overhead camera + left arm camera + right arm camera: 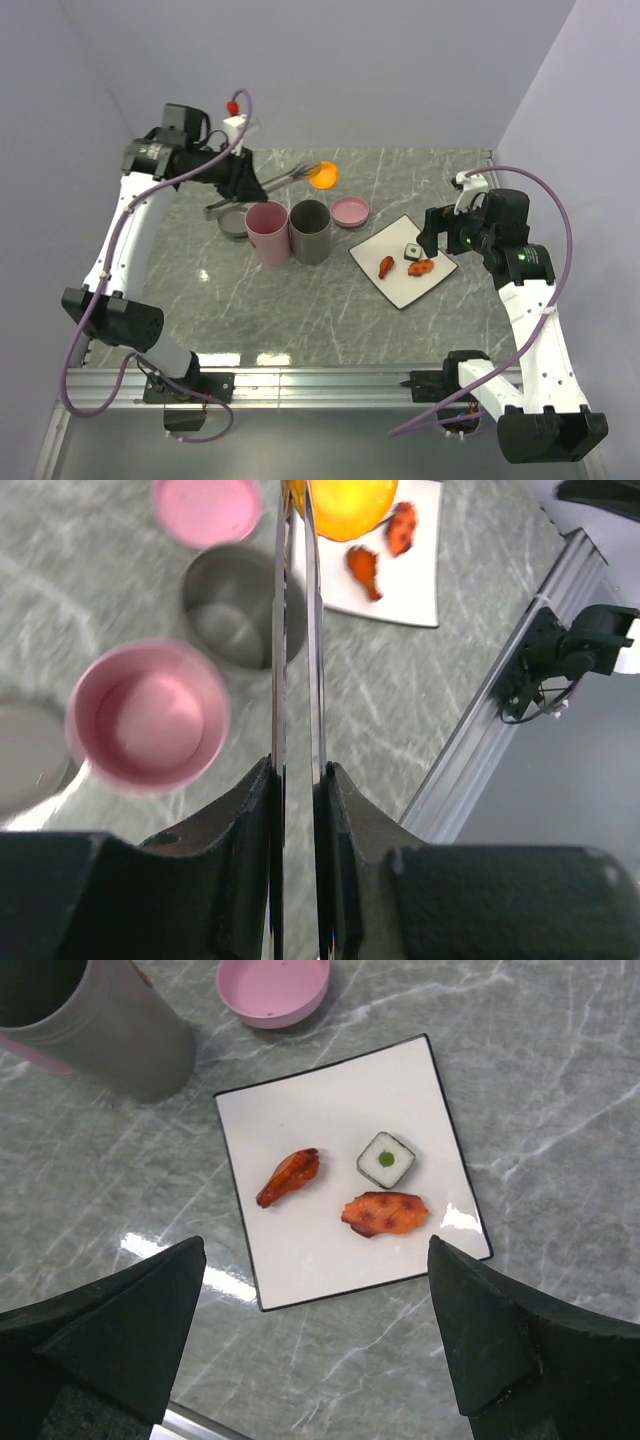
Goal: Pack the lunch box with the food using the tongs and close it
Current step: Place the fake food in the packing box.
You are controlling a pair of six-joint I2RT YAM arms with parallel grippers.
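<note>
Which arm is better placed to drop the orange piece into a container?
Left: the left gripper clamps the tongs, which pinch the orange piece; the right gripper hangs open and empty over the plate.

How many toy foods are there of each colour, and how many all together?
Orange round piece: 1
Reddish-brown lumps: 2
Dark cube with pale centre: 1
Total: 4
</note>
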